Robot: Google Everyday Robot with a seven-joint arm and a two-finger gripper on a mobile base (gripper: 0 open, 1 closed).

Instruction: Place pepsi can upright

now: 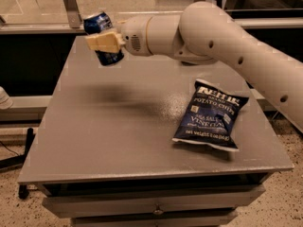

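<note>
The pepsi can (101,26), dark blue with a silver top rim, is held in my gripper (104,41) above the far left corner of the grey table (118,126). The can stands nearly upright, tilted slightly to the left, and clear of the tabletop. One tan finger (102,41) crosses the can's middle; the other finger is hidden behind the can. My white arm (213,37) reaches in from the right.
A dark blue potato chip bag (210,115) lies flat on the right half of the table. A drawer front (156,205) runs under the table's front edge. A metal post (71,6) and low wall stand behind the table.
</note>
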